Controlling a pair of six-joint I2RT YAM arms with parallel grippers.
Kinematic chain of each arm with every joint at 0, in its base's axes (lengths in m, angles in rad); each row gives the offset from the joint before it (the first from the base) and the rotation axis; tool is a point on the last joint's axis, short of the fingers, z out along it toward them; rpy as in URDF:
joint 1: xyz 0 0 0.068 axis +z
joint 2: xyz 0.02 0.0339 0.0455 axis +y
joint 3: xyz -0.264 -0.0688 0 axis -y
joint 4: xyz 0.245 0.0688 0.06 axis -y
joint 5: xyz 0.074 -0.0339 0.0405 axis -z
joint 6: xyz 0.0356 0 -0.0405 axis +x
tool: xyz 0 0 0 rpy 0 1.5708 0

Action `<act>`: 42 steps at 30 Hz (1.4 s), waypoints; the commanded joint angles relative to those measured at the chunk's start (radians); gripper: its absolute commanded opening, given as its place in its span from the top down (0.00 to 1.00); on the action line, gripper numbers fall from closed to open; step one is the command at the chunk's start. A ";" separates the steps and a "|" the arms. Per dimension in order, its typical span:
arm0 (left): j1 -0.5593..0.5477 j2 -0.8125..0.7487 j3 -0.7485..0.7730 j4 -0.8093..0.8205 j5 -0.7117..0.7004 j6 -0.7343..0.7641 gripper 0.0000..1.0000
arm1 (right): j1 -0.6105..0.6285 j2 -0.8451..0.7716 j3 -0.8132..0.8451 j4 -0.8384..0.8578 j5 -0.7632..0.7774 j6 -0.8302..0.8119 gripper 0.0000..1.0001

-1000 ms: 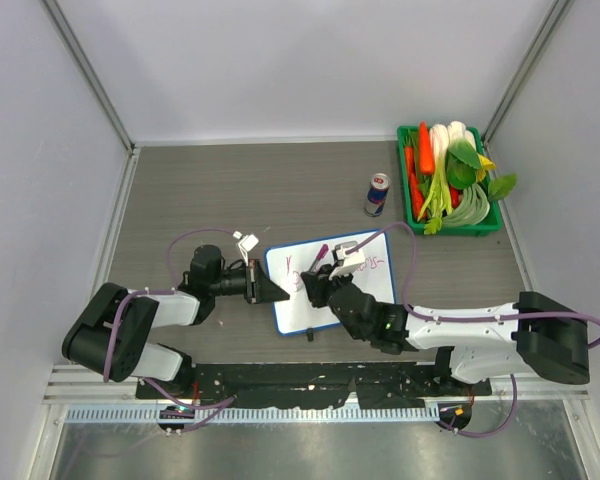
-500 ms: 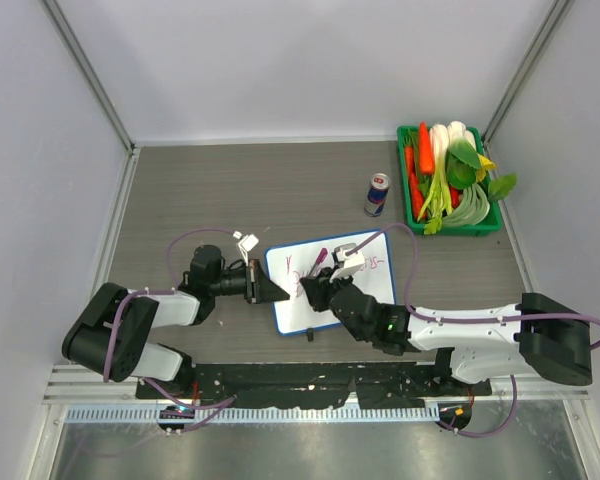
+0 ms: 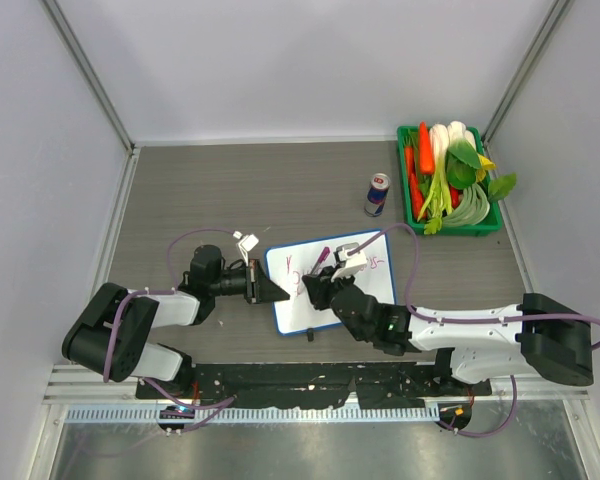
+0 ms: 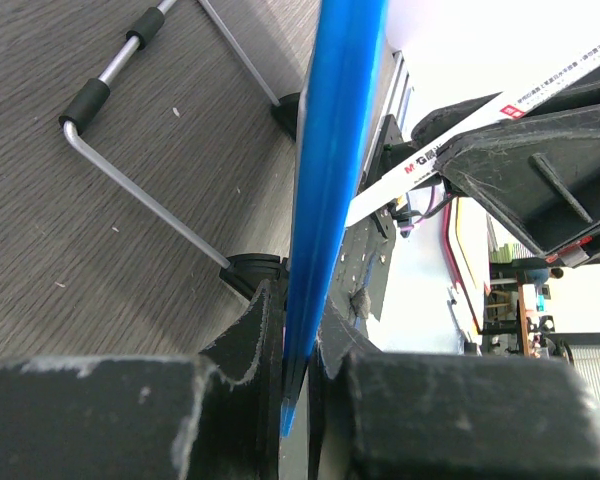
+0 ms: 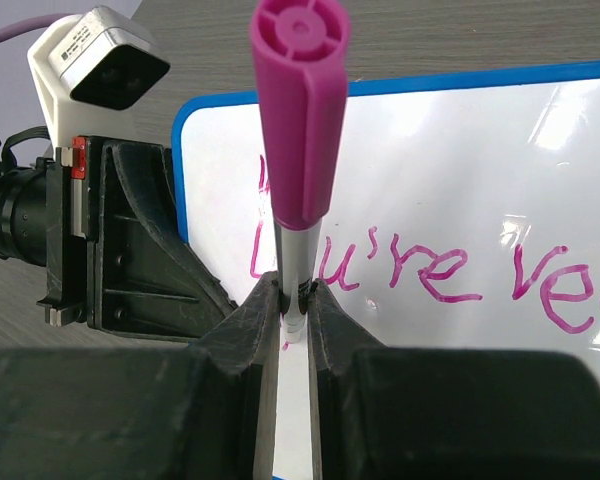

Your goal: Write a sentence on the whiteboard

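— While the top view is showing the whiteboard (image 3: 298, 312) sitting askew in the lower centre of the frame, what is the left gripper (image 3: 272, 289) doing at its left edge?
— The left wrist view is answering that. The jaws are pinching the blue rim (image 4: 332, 170), nearly closed on it, and the rim is running edge-on up mid-frame. A bent metal rod (image 4: 145, 197) is showing against the wood grain at upper left; the top view is not resolving it.
— And the right gripper (image 3: 316, 287)?
— It is squeezing the grey barrel of a magenta marker (image 5: 298, 110), fingers tight, cap end pointing at the lens. The fingers are hiding the tip, so I cannot tell about contact. Only this wrist view is making the sentence (image 5: 400, 265) readable: pink letters "You're ve…" running off the right edge. From above they are reading as faint strokes.
— Anything else up top?
— A can (image 3: 377, 194) and a green basket (image 3: 408, 180) of vegetables are sitting at upper right, just beyond the board.
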 commanded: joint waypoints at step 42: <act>0.000 0.018 -0.004 -0.073 -0.072 0.011 1.00 | 0.005 -0.051 -0.032 -0.042 0.025 0.041 0.99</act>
